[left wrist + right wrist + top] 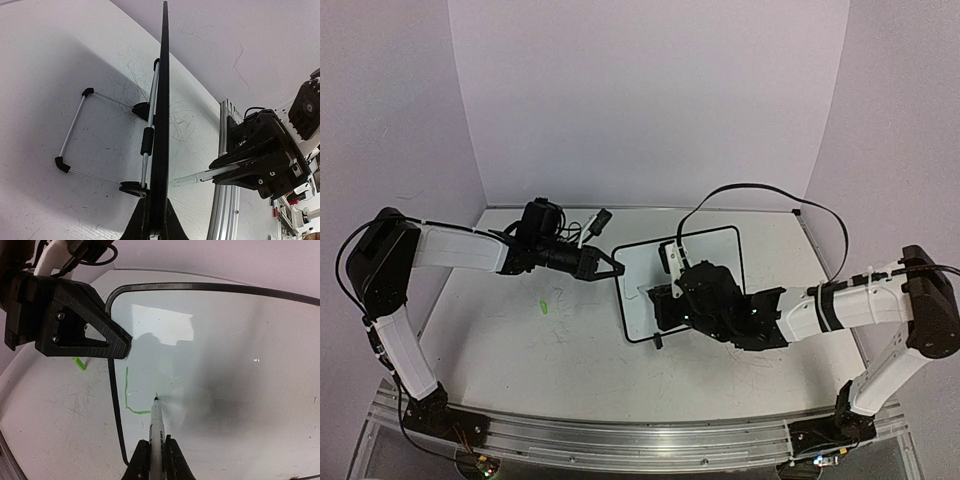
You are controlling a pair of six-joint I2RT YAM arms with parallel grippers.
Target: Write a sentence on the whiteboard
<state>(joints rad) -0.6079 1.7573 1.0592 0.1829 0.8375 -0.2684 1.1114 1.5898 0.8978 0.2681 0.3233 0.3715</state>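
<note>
**Position.** The small rectangular whiteboard with a glossy white face and thin black rounded-corner frame is found mid-table, slightly toward the right arm's side, between the two grippers. It is propped at a tilt on a thin silver wire stand with black plastic corner caps.

**Left gripper.** The black fingers are pinched onto the frame edge nearest the left arm. In the left wrist view the frame is seen edge-on, running straight up out of the jaws. Judged reason: the board is light and the stand spindly, so the edge is held to stop sliding or tipping under pen pressure.

**Right gripper.** The fingers are clamped on a slim white-barrelled marker with a fine tip. The barrel is held in line with the fingers, so wrist motion is passed directly to the tip. The tip is touching the board face about midway up, near the held edge and just beside a thin green L-shaped stroke.

**Progress (judged).** Writing has barely begun; no readable letter is made out.

**Surfaces.** The board face is smooth and reflective, with a bright glare patch and a soft shadow noted on it. The matt white tabletop is scuffed with faint grey scribbles. A small green marker cap is noted on it on the left arm's side of the board.
</note>
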